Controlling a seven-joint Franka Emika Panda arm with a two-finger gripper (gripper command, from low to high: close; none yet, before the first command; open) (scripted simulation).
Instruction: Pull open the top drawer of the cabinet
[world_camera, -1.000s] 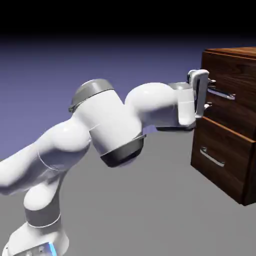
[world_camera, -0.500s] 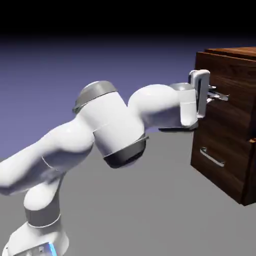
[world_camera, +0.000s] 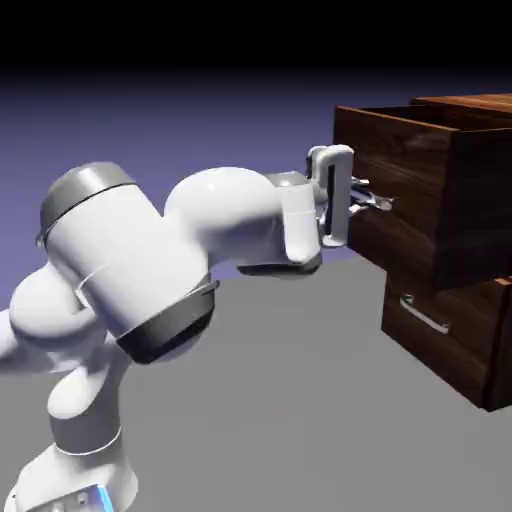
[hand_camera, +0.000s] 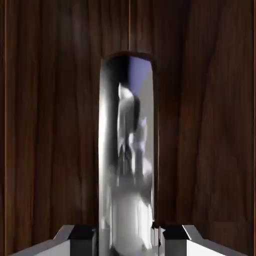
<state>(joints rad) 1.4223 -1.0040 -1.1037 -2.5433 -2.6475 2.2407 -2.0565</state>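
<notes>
Nearest the viewer, the white arm bent low and reached right, its gripper pinching the silver handle, which filled the hand view between the two grey fingertips. Beyond, the top drawer stood pulled well out of the cabinet, above the shut lower drawer. The slim, smooth bar could probably slip from the pinch if pulled off-line, or the drawer might jam at its stop.

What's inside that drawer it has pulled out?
Only the open top drawer's dark wooden inner wall shows; its floor and any contents are hidden behind the front panel. The gripper grips the handle.
</notes>
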